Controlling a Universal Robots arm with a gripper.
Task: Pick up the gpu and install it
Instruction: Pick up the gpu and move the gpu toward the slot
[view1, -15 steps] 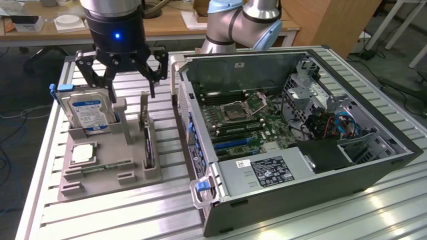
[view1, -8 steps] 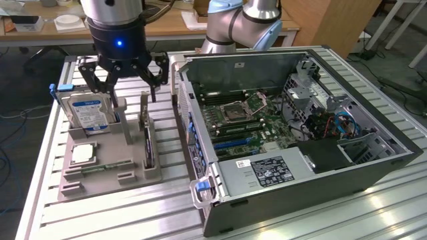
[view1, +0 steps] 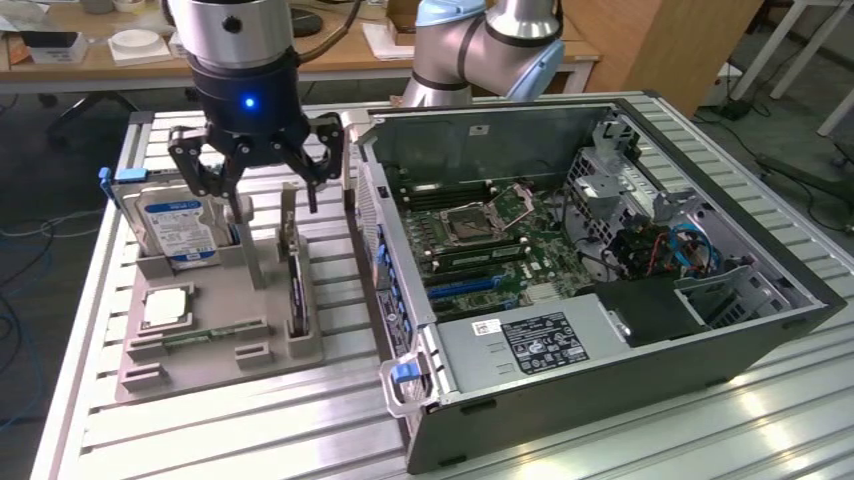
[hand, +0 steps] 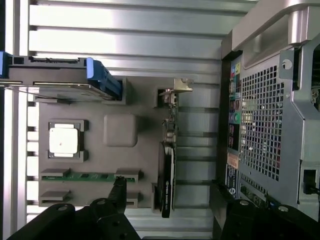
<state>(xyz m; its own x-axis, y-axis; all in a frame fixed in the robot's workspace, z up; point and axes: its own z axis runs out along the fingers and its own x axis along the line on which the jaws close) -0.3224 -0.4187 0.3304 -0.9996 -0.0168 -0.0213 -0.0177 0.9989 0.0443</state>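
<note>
Above the gpu (view1: 295, 290), hand (view1: 256, 195) spread, empty

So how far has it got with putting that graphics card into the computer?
Nothing looks done yet. The gpu stands on edge in the grey tray, untouched. The tool hangs open above it, holding nothing. Left: lifting the card and seating it in the open computer case, whose board slots look empty.

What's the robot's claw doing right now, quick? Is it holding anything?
Gripper: open, holding nothing, hovering above the gpu and not touching it.
</note>
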